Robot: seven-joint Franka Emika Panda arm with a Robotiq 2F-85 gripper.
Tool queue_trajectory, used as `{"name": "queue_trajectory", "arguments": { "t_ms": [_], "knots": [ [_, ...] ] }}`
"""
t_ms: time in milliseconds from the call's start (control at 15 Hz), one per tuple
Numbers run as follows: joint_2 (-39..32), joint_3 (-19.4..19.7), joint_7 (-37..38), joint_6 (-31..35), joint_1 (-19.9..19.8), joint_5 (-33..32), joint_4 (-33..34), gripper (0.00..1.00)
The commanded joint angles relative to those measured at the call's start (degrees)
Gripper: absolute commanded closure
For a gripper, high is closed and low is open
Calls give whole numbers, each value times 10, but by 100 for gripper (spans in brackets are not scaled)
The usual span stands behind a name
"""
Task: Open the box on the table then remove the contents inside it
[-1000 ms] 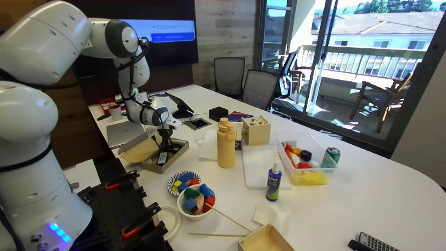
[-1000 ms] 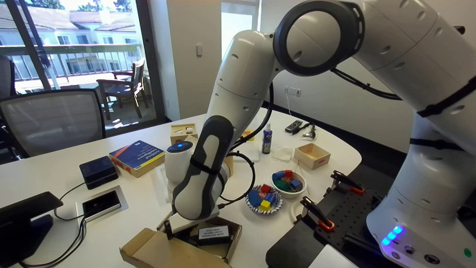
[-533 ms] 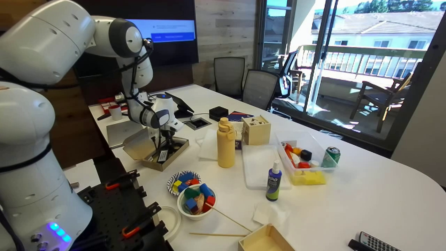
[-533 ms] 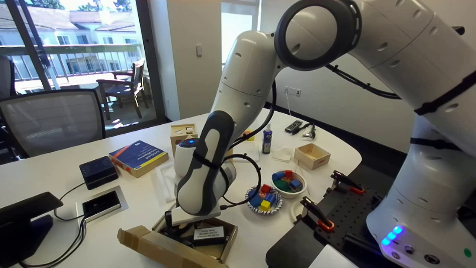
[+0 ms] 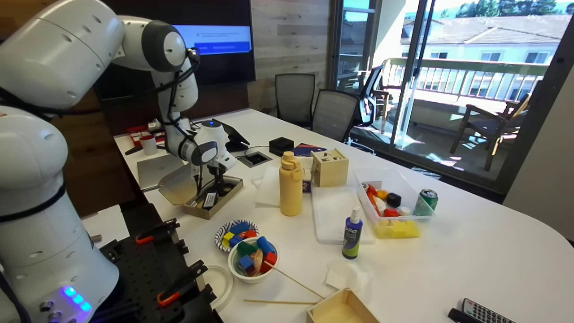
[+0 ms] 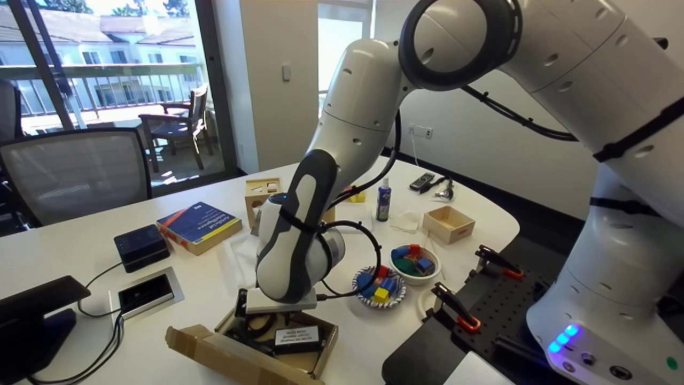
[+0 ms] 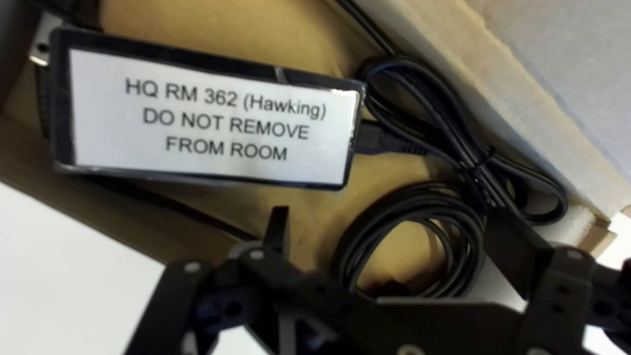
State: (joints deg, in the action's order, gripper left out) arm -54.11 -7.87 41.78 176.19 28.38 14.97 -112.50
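Note:
On the white table (image 5: pixel 448 260), the tan cardboard box (image 6: pixel 332 342) lies with its flap lid (image 6: pixel 230 353) tilted up and back. Inside it the wrist view shows a black adapter with a white label (image 7: pixel 212 118), a tied black cable bundle (image 7: pixel 443 108) and a coiled black cable (image 7: pixel 352 246). My gripper (image 7: pixel 387 217) stands open over the coil, one finger to each side of it. Nothing appears clamped; whether the fingers touch the cable I cannot tell. In both exterior views the gripper (image 6: pixel 265 321) reaches down at the box end away from the adapter.
A yellow bottle (image 5: pixel 291 190), two bowls of blocks (image 6: pixel 379 289) and a light-wood box (image 5: pixel 331 168) stand near the cardboard box. A black device (image 6: pixel 141 247), a table socket panel (image 6: pixel 147 294) and a book (image 6: pixel 199 224) lie on another side. A grey laptop (image 5: pixel 158 170) sits behind the lid.
The gripper has opened and lifted slightly, shifting off the lid side toward the box's middle. The lid stands steeper than before, and the box has slid a little.

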Motion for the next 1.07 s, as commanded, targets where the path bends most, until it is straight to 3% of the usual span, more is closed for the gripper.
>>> {"name": "queue_trajectory", "arguments": {
  "t_ms": [0,600,1000],
  "knots": [
    [-5,19,0,-12,14,17,3,0],
    [-37,94,51,-97,83,2,63,0],
    [-51,114,120,-155,108,-3,100,0]
  ]
}}
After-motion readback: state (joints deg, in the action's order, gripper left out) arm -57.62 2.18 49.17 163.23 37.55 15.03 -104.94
